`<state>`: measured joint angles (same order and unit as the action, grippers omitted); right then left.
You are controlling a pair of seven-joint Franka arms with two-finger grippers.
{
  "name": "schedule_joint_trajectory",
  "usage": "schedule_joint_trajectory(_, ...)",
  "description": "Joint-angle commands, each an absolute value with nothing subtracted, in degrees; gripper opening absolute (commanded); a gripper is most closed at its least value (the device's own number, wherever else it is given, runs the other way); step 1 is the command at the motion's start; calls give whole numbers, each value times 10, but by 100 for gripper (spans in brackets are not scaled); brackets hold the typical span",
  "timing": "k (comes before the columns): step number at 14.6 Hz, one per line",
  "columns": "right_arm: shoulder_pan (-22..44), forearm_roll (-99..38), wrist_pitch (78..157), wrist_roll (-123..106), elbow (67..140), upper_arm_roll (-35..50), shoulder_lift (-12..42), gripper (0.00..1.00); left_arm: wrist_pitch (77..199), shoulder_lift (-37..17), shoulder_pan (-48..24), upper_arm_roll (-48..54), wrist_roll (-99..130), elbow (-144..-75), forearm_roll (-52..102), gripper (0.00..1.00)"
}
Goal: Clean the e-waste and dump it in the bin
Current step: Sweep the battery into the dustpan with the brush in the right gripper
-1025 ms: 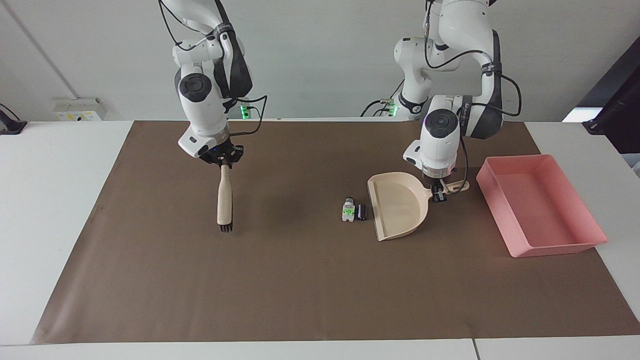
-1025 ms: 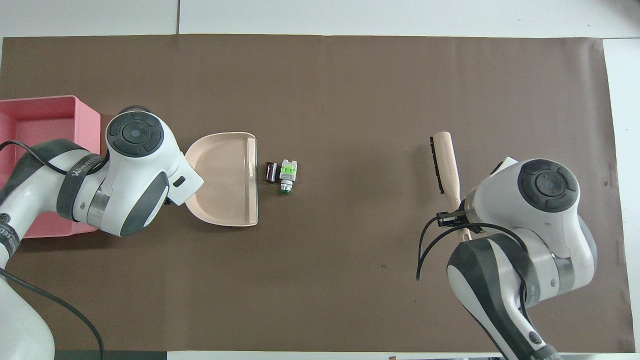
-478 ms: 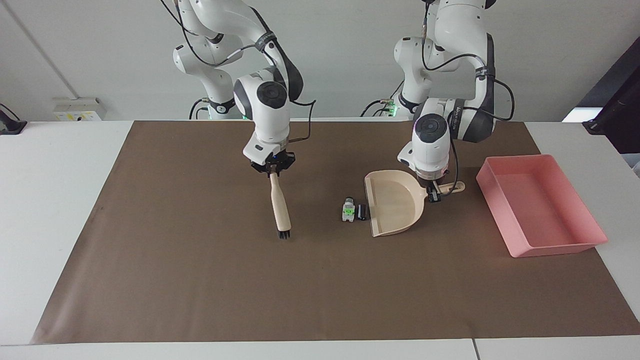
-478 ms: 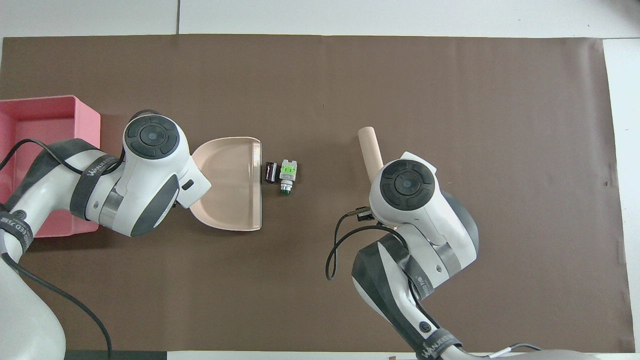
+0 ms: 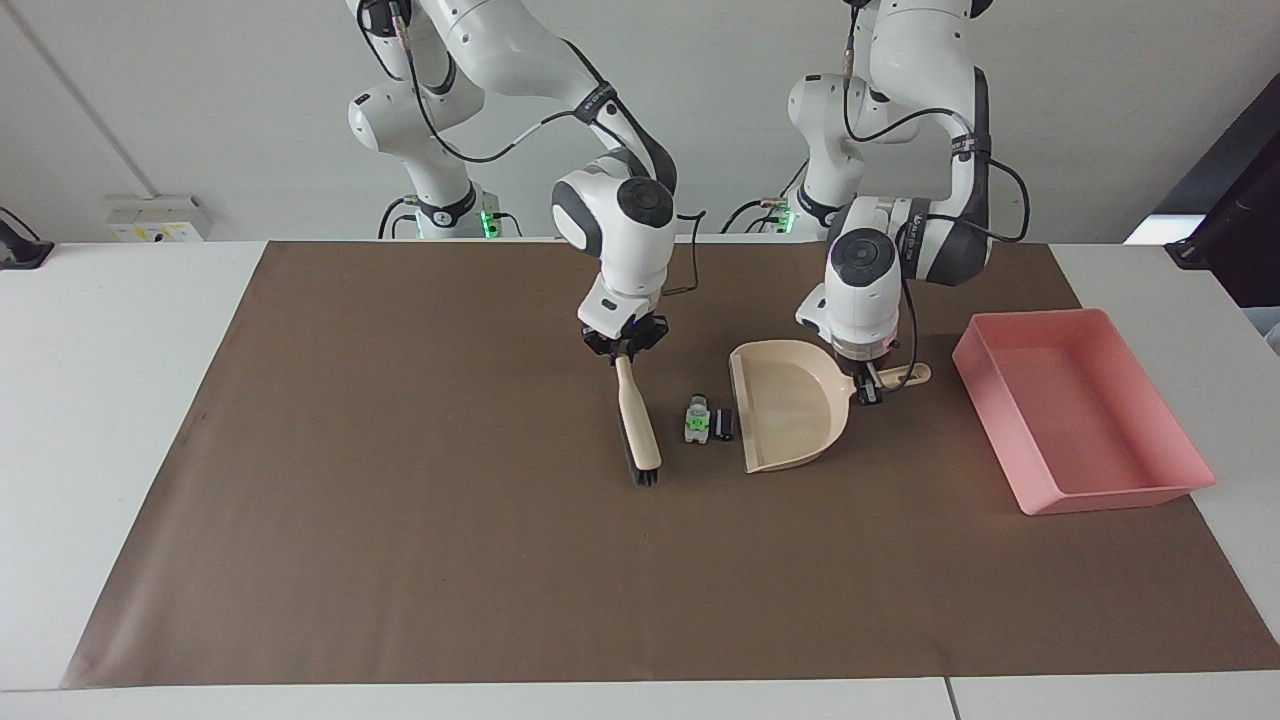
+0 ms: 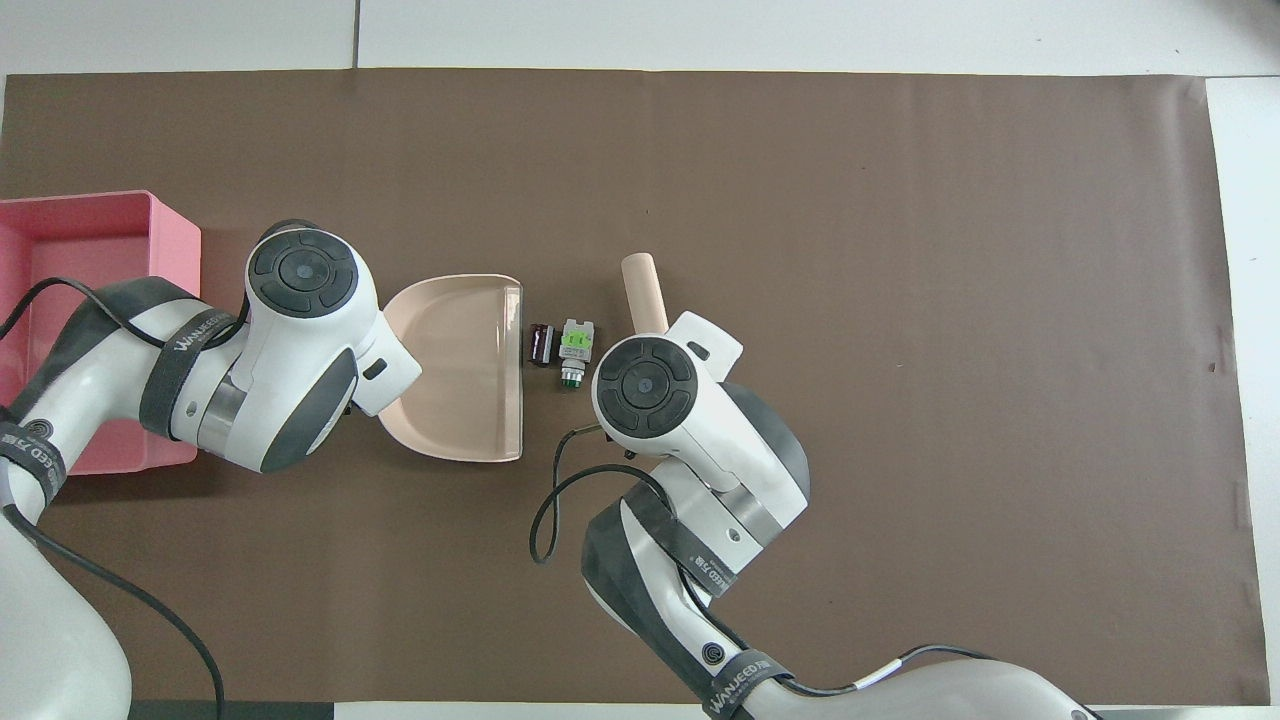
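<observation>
The right gripper (image 5: 624, 349) is closed on the beige wooden brush (image 5: 637, 425); the left gripper (image 5: 871, 385) is closed on the beige plastic dustpan (image 5: 790, 405) handle. In the overhead view both wrists hide their fingers.

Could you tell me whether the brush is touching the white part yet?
Apart. The facing view shows brown mat between the brush and the white part.

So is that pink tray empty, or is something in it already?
Empty: the pink tray shows only bare floor, and both small parts lie on the mat beside the dustpan.

Both arms reach down over mid-table; right pincer (image 5: 624, 345) and left pincer (image 5: 873, 385) clamped.
</observation>
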<state>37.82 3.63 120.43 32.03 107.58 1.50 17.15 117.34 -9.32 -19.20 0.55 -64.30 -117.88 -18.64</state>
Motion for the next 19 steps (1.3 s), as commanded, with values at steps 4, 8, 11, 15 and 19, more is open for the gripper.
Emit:
schedule_joint_trajectory(4,423,11,1193,347,1041,16,199,0,1167,-98,-195,1,-633,-1178,-200,0)
schedule_joint_trajectory(8,415,12,1197,336,1058,15,195,0,1167,-98,-195,1,-632,-1179,-200,0)
schedule_joint_trajectory(11,417,18,1223,337,1074,15,202,0,1166,-98,-195,1,-632,-1179,-200,0)
schedule_joint_trajectory(15,422,-50,1264,333,1070,31,208,0,1167,-98,-195,1,-632,-1179,-200,0)
schedule_joint_trajectory(19,423,-150,1277,324,1050,59,213,0,1165,-91,-180,2,-632,-1180,-204,0)
